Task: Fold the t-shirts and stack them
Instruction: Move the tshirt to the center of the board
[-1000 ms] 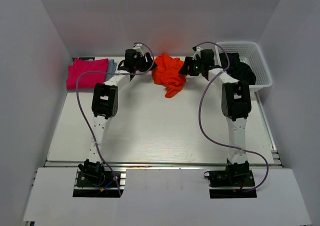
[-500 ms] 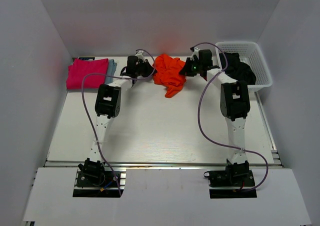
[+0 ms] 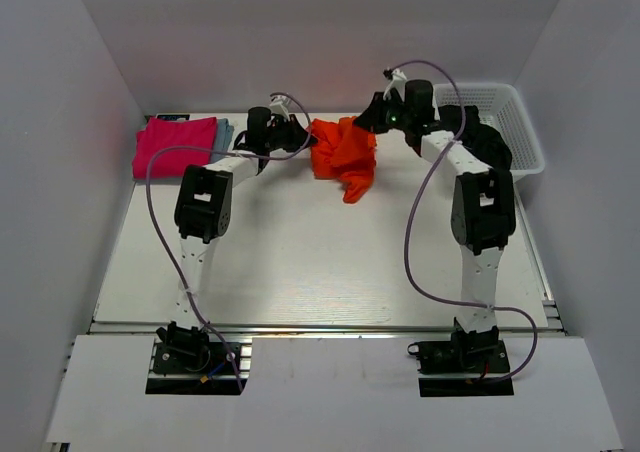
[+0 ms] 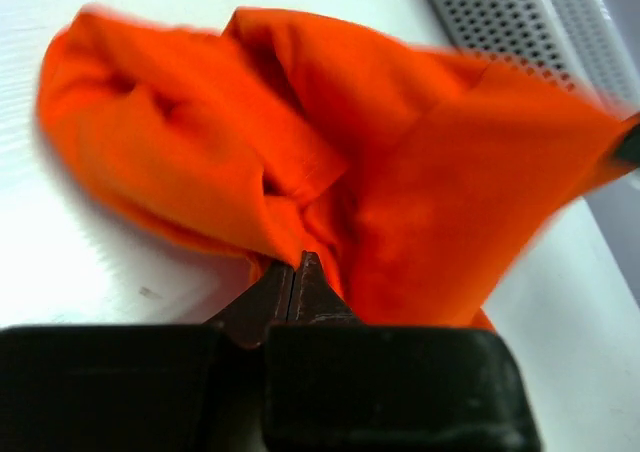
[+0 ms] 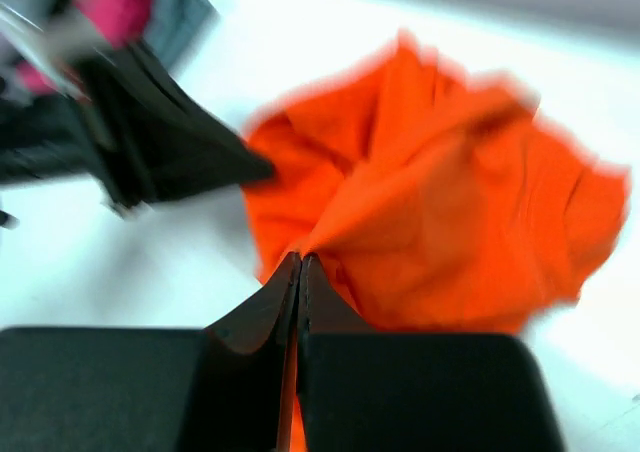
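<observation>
Left claw [image 4: 297, 264] and right claw [image 5: 300, 262] are each clenched on a pinch of the orange t-shirt [image 3: 343, 154], bunched at upper centre of the bench [image 3: 300, 252]. Pulled apart, either thin pinch could slip, dropping it crumpled.

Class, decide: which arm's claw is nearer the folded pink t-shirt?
Left. The left claw grips the orange t-shirt at its left edge, to the right of the pink t-shirt in the top view. The right claw pinches its other side, farther away.
</observation>
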Robot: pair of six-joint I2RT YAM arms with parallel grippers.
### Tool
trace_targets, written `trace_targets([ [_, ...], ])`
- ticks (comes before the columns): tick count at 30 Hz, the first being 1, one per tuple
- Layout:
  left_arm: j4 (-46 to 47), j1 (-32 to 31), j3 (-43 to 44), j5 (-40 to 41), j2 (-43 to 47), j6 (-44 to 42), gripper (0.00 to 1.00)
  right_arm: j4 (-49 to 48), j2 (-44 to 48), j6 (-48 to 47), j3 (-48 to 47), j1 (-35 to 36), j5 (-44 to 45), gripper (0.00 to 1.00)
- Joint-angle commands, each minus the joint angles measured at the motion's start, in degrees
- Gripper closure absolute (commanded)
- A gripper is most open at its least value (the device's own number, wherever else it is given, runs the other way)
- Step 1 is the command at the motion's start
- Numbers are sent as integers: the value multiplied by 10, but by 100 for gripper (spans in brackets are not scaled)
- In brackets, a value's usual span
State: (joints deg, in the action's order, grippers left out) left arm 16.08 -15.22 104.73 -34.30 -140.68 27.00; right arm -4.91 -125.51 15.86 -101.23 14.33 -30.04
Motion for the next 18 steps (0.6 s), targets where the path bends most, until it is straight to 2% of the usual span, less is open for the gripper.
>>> trace_targets([
  [1, 32, -5, -47, -23, 91, -12, 100, -77, 106, -11, -11, 4, -19, 100],
  [4, 38, -10, -91, -23, 121, -17, 100, -78, 136, -11, -20, 4, -26, 100],
  [13, 44, -21, -235, 70, 293, -50, 100, -117, 259, -21, 23, 2, 14, 100],
  [16, 19, -21, -283, 127, 382, -86, 100, -124, 308, -37, 54, 2, 86, 100],
  [18, -13, -21, -316, 193, 451, -106, 100, -127, 329, -42, 68, 1, 141, 100],
])
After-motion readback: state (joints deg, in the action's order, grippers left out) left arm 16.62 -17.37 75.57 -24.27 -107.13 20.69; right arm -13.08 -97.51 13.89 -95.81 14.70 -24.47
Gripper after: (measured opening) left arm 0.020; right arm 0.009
